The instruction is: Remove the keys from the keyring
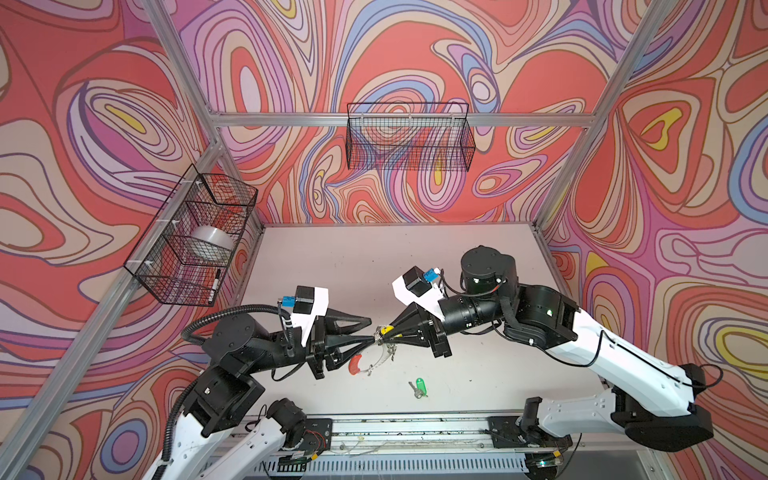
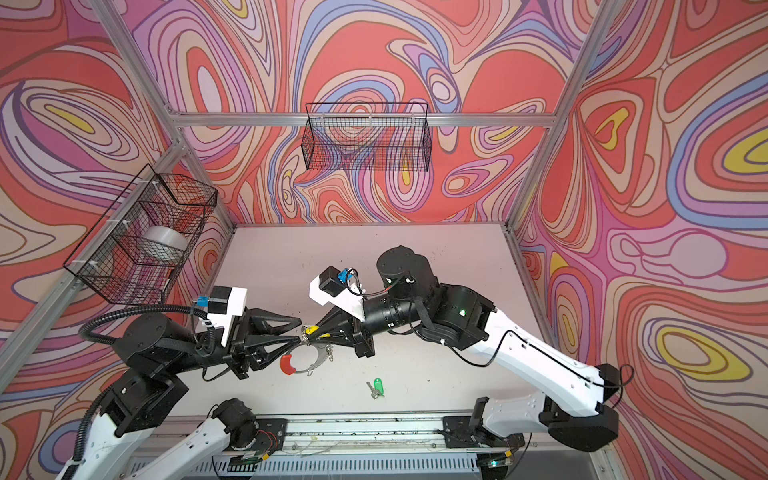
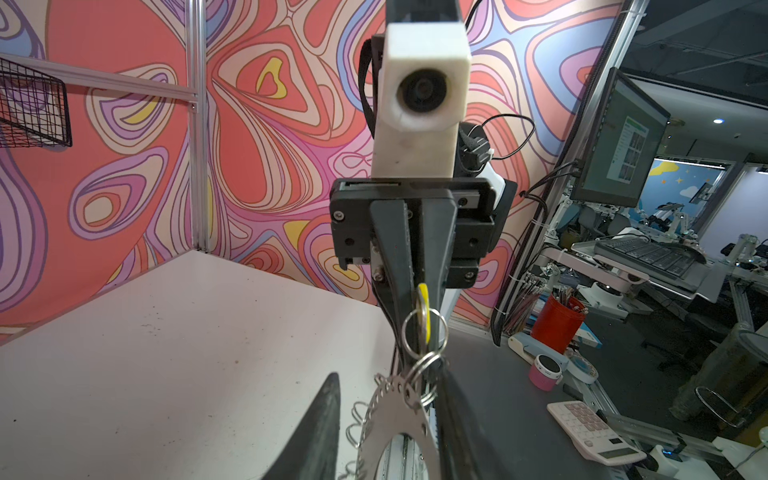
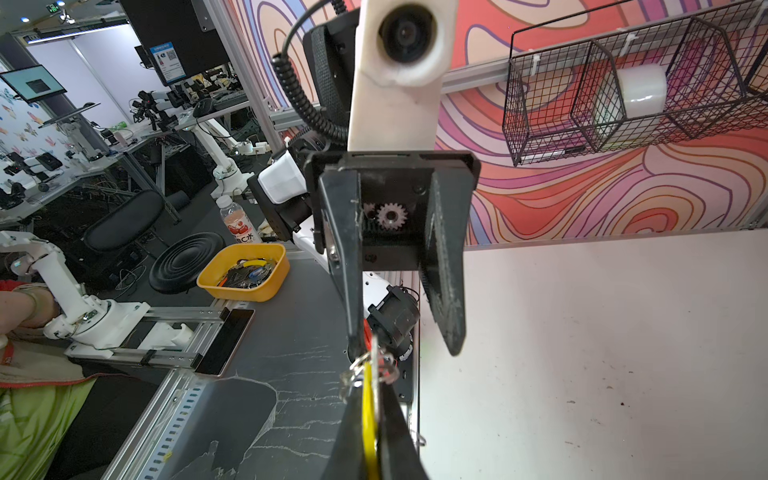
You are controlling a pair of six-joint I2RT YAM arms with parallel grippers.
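The keyring (image 1: 380, 359), a flat grey ring with a red segment (image 1: 355, 365), hangs in the air between both arms over the table's front middle. In the left wrist view its grey plate (image 3: 390, 419) stands between my left gripper's (image 3: 388, 374) open fingers, with a gap to one finger (image 3: 320, 432). My right gripper (image 4: 371, 388) is shut on the yellow-tagged key (image 4: 370, 428), which hangs from the keyring by small split rings (image 3: 424, 332). The green-tagged key (image 1: 419, 384) lies loose on the table, apart from both grippers. Both top views show the two gripper tips almost meeting.
A wire basket (image 1: 195, 237) holding a white roll hangs on the left wall. Another wire basket (image 1: 409, 137) hangs on the back wall. The arms' base rail (image 1: 407, 428) runs along the table's front edge.
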